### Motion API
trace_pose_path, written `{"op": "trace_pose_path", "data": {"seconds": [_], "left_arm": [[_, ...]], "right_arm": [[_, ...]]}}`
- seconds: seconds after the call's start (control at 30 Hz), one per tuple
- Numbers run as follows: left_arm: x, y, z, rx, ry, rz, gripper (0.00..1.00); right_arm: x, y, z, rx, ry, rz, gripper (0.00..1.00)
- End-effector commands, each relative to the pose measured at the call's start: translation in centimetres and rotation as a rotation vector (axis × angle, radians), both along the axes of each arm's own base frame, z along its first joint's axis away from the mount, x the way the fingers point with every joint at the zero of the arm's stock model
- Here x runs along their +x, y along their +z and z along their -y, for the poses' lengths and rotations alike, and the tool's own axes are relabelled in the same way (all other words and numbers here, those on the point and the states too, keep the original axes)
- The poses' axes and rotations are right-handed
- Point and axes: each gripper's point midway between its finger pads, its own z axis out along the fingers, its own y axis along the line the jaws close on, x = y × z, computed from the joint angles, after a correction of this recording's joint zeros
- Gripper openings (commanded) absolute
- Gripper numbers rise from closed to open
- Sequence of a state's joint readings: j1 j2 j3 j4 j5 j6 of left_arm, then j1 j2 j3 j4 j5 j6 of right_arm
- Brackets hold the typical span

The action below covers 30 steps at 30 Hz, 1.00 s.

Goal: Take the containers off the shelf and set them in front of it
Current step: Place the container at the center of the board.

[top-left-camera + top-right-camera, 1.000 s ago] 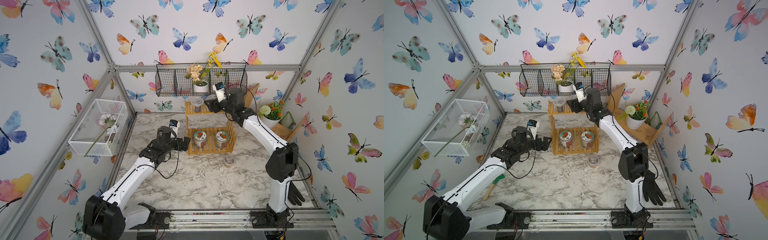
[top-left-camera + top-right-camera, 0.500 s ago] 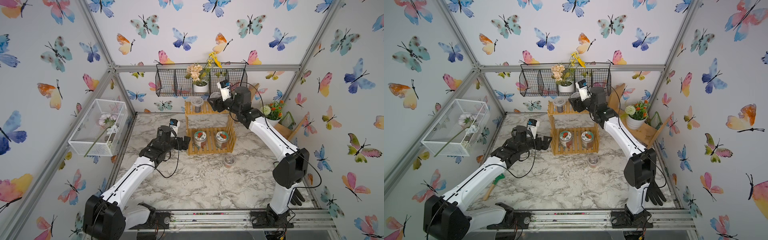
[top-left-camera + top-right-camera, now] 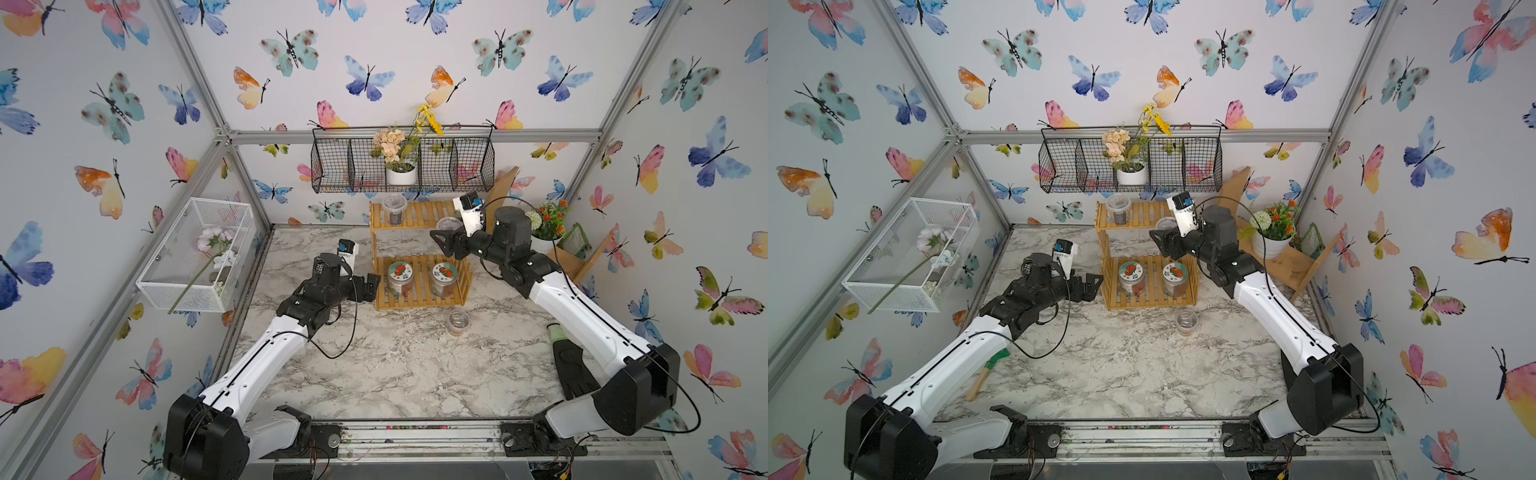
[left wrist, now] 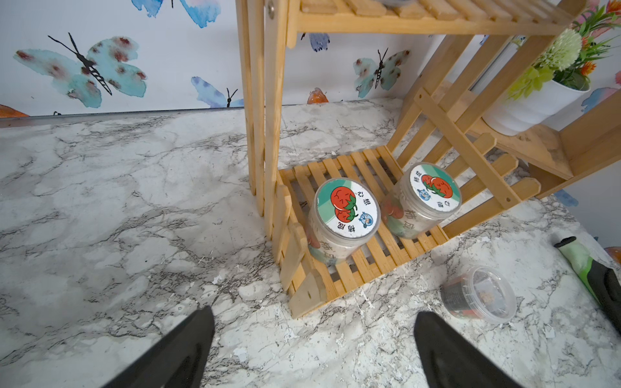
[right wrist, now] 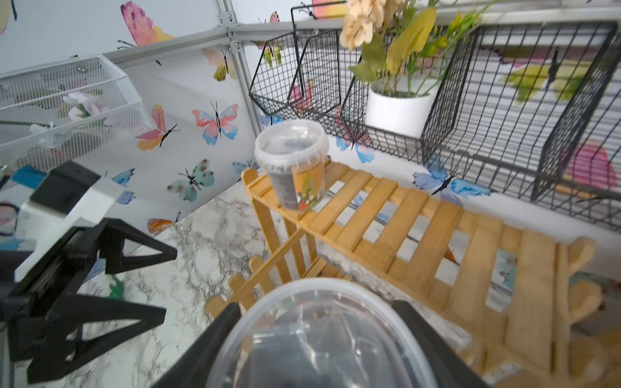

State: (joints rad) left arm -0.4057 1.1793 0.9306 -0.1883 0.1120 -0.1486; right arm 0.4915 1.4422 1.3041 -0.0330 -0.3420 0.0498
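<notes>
marbled counter (image 3: 395,374) sits inside butterfly-papered walls, with a two-tier bamboo shelf (image 3: 419,216) at the back. two clear jars (image 3: 401,277) (image 3: 444,279), their teal-and-white lids showing red tomatoes, stand side by side on its lower tier. a small clear-lidded cup (image 3: 395,209) with dark contents stands at the left end of the top tier. another lidded cup (image 3: 458,322) rests on the counter just in front of the shelf's right corner. the right jaws, partly spread, clasp a third lidded cup (image 5: 319,342) by its sides at the top tier's front right; whether it touches the slats is unclear. the left jaws gape wide and hold nothing, hovering just beside the lower tier's left end.
</notes>
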Motion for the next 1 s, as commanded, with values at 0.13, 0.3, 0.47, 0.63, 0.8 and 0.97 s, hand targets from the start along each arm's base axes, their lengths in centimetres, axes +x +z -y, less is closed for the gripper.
{"op": "trace_pose_path", "data": {"seconds": [0.13, 0.3, 0.47, 0.63, 0.8, 0.97], "left_arm": [[-1.0, -0.2, -0.4, -0.023, 0.004, -0.013, 0.99], [-0.9, -0.3, -0.5, -0.023, 0.011, -0.014, 0.99], [-1.2, -0.6, -0.6, -0.025, 0.015, -0.022, 0.99], [-1.6, -1.1, -0.8, -0.024, 0.019, -0.033, 0.99], [-1.8, -1.2, -0.9, -0.019, 0.019, -0.036, 0.99], [-1.8, -1.1, -1.0, -0.017, 0.020, -0.036, 0.99]], "right_arm": [[-4.5, -2.3, 0.1, 0.036, 0.080, -0.014, 0.60], [-7.1, -5.5, -0.5, 0.018, 0.120, -0.053, 0.61], [-9.5, -8.9, -1.5, 0.003, 0.141, -0.095, 0.60], [-11.3, -12.2, -2.7, 0.004, 0.154, -0.123, 0.60], [-12.0, -15.3, -3.8, -0.009, 0.160, -0.155, 0.60], [-11.7, -18.0, -4.4, -0.026, 0.148, -0.175, 0.60]]}}
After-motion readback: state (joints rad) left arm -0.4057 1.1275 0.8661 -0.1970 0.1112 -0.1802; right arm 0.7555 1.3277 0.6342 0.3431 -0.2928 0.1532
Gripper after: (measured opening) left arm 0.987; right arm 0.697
